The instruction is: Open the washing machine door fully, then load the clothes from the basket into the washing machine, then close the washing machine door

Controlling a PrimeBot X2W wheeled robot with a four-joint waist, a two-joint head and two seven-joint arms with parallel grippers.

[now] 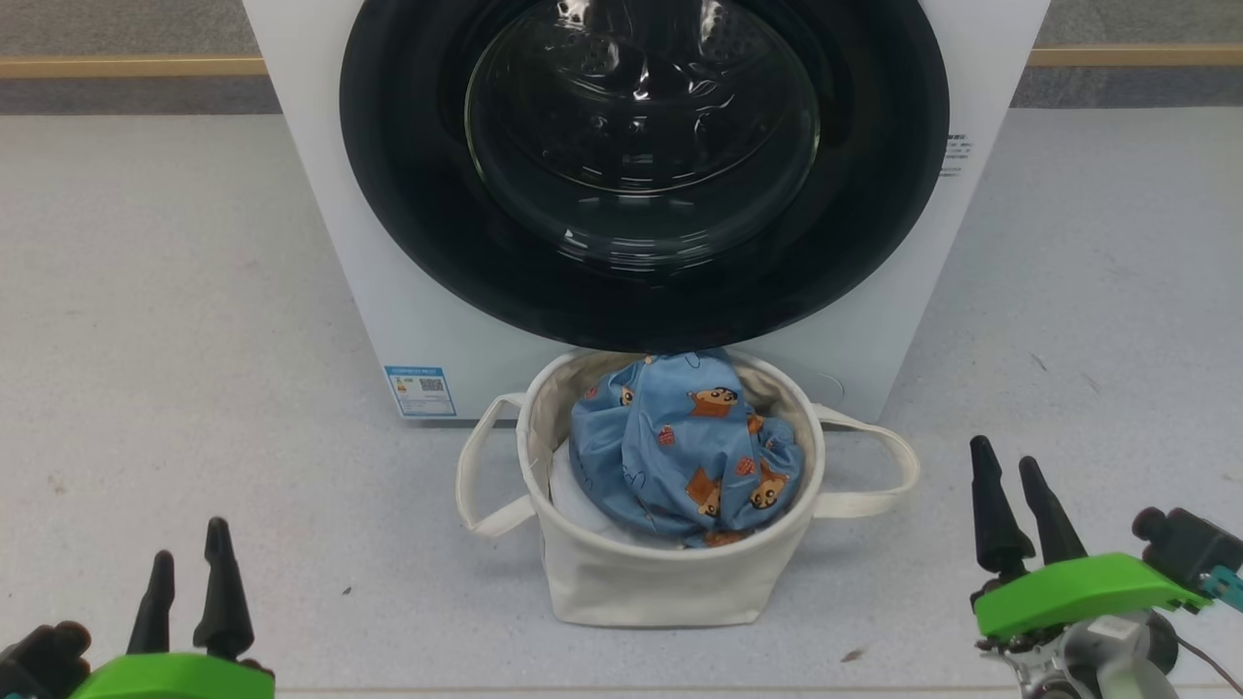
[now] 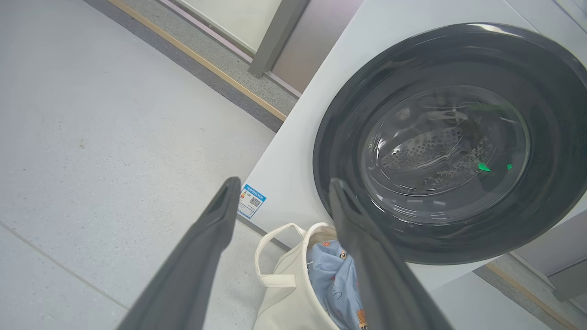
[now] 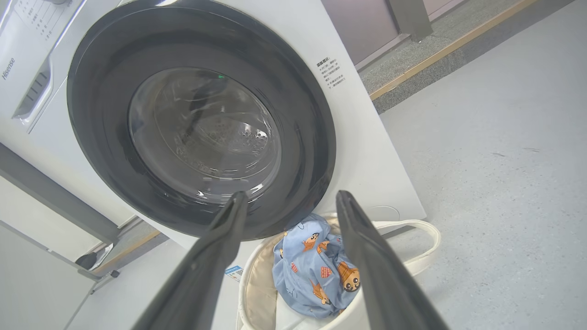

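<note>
A pale grey speckled floor (image 1: 175, 291) runs back to a darker grey band and a wood-coloured strip (image 1: 126, 66) along its far edge. The washing machine (image 1: 320, 194) stands on the floor near that far edge. A small blue sticker (image 1: 419, 390) sits at the lower left corner of its white front. The washing machine door (image 1: 408, 194) is shut flat against the front, and the steel drum shows dimly through its glass centre.

The basket (image 1: 660, 582) stands upright on the floor just in front of the machine, its far rim under the lowest part of the door. Its two loop handles hang out to either side. The clothes (image 1: 680, 447) lie bunched inside it, a light blue garment with brown cartoon prints on top and a plain white cloth (image 1: 573, 500) beneath.

The left gripper (image 1: 189, 542) hovers above the floor, well to the left of the basket, fingers spread and holding nothing. The right gripper (image 1: 1004, 451) hovers to the right of the basket, also spread and empty, touching nothing.
</note>
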